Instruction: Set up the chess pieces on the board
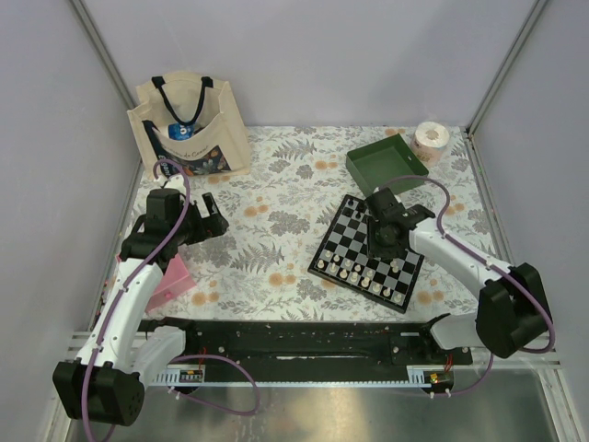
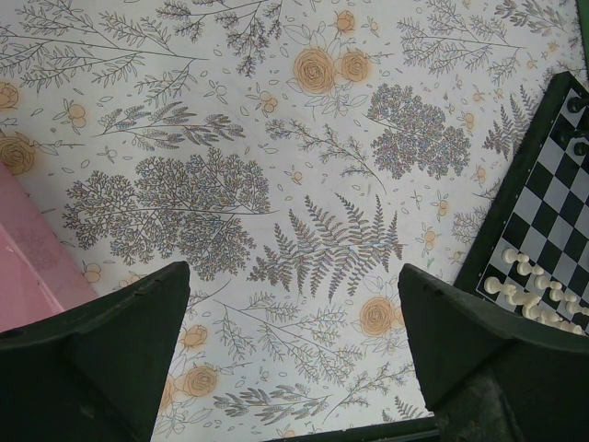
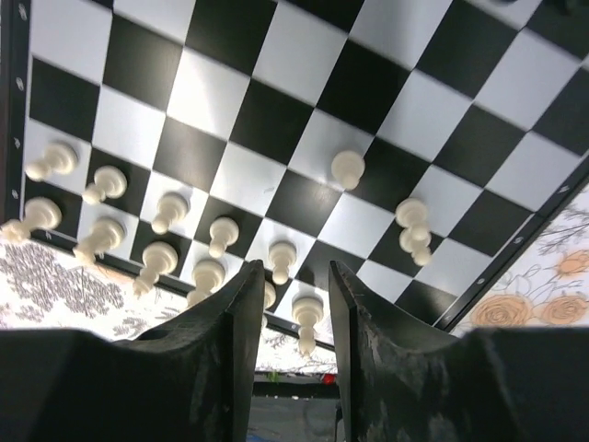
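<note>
The left gripper [image 1: 213,221] hangs over the flowered counter [image 1: 276,207], well to the left of the board [image 1: 342,238], its fingers spread wide and holding nothing. The right gripper [image 3: 294,276] hovers low over the middle of the board. Its jaws are slightly parted and empty, above the chess pieces [image 3: 170,210].

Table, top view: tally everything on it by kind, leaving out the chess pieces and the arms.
Tote bag: 1
Green tray: 1
Paper roll: 1
Chessboard: 1
Pink object: 1
Total: 5
</note>
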{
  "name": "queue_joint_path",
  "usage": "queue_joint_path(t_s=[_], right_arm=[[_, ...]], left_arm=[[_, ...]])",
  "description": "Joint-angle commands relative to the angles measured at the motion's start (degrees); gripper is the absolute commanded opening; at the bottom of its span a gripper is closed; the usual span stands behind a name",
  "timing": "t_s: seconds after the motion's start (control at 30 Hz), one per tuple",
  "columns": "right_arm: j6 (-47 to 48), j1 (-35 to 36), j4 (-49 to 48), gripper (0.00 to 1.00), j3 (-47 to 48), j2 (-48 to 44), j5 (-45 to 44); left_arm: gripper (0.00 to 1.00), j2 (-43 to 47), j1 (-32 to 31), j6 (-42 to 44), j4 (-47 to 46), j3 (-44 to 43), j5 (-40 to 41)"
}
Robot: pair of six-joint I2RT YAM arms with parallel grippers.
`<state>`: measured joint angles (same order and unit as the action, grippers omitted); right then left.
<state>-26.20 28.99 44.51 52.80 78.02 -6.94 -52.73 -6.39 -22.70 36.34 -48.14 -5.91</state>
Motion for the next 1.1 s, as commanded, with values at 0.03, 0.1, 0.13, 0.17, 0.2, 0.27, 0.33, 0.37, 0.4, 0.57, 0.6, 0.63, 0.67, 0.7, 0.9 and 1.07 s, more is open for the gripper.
queue_joint_path(t_s=[0.03, 0.1, 0.13, 0.17, 0.2, 0.27, 0.33, 0.37, 0.4, 0.57, 0.6, 0.63, 0.67, 0.7, 0.9, 1.07], right_arm=[[0.18, -2.88, 0.05, 0.44, 3.89, 0.99, -5.63], [0.70, -3.85, -0.30, 0.44, 4.50, 3.01, -5.19], [0.88, -4.03, -0.39, 0.44, 4.86, 3.80, -5.19], [1.06, -4.21, -1.00, 0.44, 5.03, 4.76, -5.28], [1.23, -4.38, -1.53, 0.44, 5.04, 5.56, -5.19], [1.23, -4.73, -2.23, 0.44, 5.39, 7.05, -4.40], [0.89, -4.91, -3.20, 0.43, 5.30, 7.85, -3.70], [0.88, -4.91, -3.73, 0.43, 5.21, 8.29, -3.35], [0.88, -5.00, -3.90, 0.43, 5.39, 8.81, -3.17], [1.67, -5.70, -4.61, 0.43, 5.92, 11.36, -3.17], [1.67, -5.88, -4.78, 0.42, 5.92, 11.63, -2.99], [1.67, -6.14, -4.79, 0.40, 6.00, 11.98, -2.64], [1.85, -6.23, -4.70, 0.39, 6.00, 11.98, -2.29], [1.94, -6.23, -4.78, 0.38, 5.92, 12.16, -2.03], [2.20, -6.41, -4.96, 0.29, 4.86, 12.68, -2.03], [2.38, -6.49, -4.87, 0.18, 4.60, 11.72, -1.41]], left_arm=[[0.99, 0.17, 0.24, 0.29, -2.32, 0.15, -1.03], [0.99, 0.26, 0.24, 0.29, -2.24, 0.15, -1.03], [0.99, 0.09, 0.24, 0.29, -2.32, 0.06, -1.12], [0.99, 0.17, 0.24, 0.29, -2.32, 0.15, -1.12], [0.99, 0.17, 0.24, 0.29, -2.24, 0.06, -1.21], [0.99, 0.08, 0.24, 0.46, -2.32, 0.06, -1.21], [0.99, 0.17, 0.24, 0.29, -2.32, 0.15, -1.03], [0.99, 0.17, 0.24, 0.37, -2.32, 0.15, -1.12], [0.99, 0.17, 0.33, 0.37, -2.32, 0.06, -1.03], [0.99, 0.00, 0.24, 0.38, -2.24, 0.15, -0.94], [0.99, 0.08, 0.24, 0.37, -2.24, 0.15, -0.94], [0.99, 0.00, 0.24, 0.37, -2.24, 0.15, -0.94], [0.99, 0.00, 0.24, 0.37, -2.24, 0.15, -0.94], [0.99, -0.09, 0.24, 0.37, -2.24, 0.15, -0.86], [0.99, -0.27, 0.24, 0.46, -2.24, 0.15, -0.77], [0.99, -0.27, 0.24, 0.46, -2.32, 0.15, -0.94]])
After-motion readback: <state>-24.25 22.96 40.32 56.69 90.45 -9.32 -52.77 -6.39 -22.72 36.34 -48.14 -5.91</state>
